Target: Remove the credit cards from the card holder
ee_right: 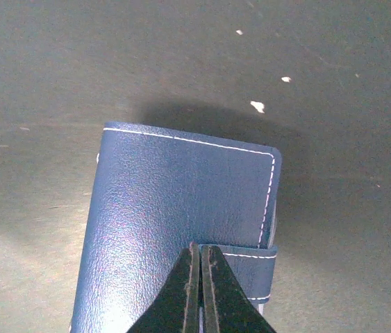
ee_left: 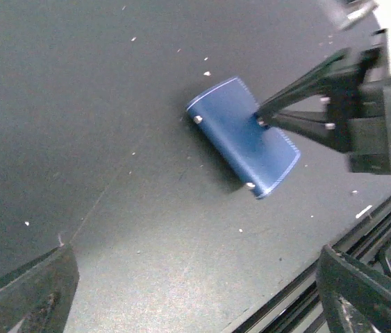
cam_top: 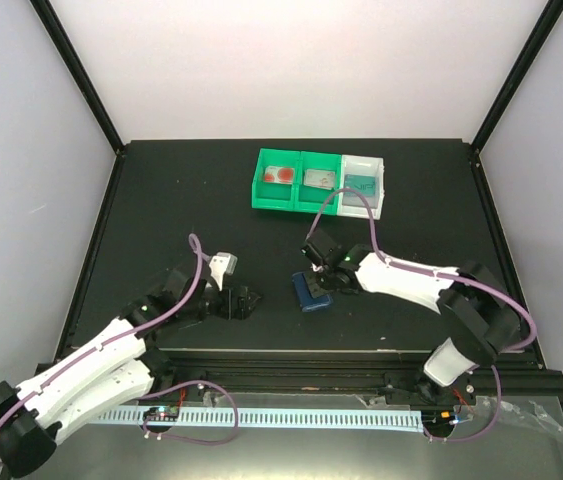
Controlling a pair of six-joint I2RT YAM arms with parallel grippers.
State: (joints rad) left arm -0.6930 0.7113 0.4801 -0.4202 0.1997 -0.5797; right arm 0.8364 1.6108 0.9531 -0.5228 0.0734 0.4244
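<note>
The card holder is a navy wallet lying folded shut on the black table, also seen in the left wrist view and filling the right wrist view. My right gripper is shut, its tips pressed together on the cover at the end of the closing strap. I cannot tell whether the strap is pinched. My left gripper is open and holds nothing, a little to the left of the holder. Three credit cards lie in the back trays: white with red circles, greyish, teal.
Two green trays and a white tray stand in a row at the back. A black rail runs along the table's near edge, close to the holder. White enclosure walls stand on the left, back and right.
</note>
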